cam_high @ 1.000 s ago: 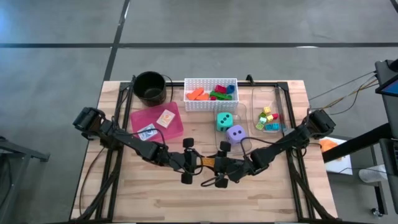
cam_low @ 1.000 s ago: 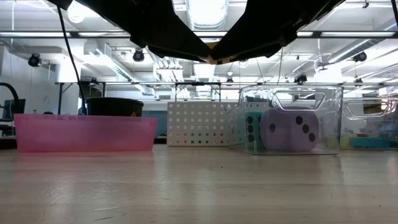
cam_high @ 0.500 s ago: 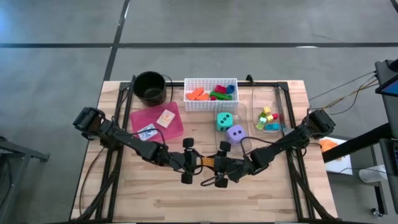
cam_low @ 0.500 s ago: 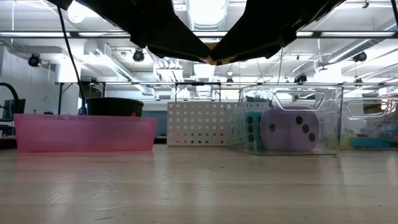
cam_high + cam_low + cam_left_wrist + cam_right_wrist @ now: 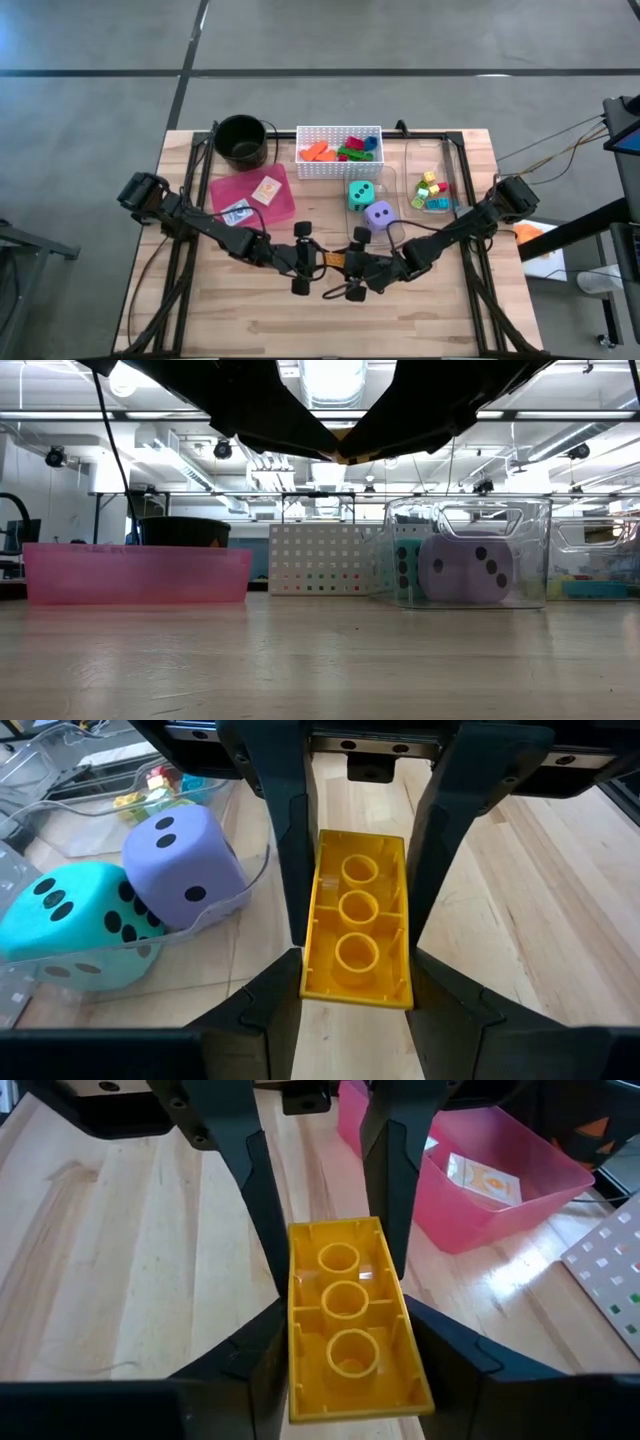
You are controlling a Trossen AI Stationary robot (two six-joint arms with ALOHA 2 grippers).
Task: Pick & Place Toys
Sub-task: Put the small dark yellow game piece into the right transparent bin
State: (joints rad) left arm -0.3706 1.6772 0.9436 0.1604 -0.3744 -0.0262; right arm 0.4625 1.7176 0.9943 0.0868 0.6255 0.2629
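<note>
**Even overhead light, with a backlit table-level view**

Light comes from ceiling fixtures [image 5: 330, 380] that blow out to white glare in the low view, leaving the arms above as black silhouettes. The wooden table [image 5: 250, 310] is evenly and softly lit from above in the high view, with only faint shadows under the arms. In the low view the near tabletop is blurred and carries a pale sheen. The clear bin [image 5: 470, 560] shows bright reflections on its walls. Both wrist views are bright and warm; the yellow block [image 5: 357, 920] is sharp, while the dark fingers [image 5: 255, 1020] nearest the lens are soft.
</note>
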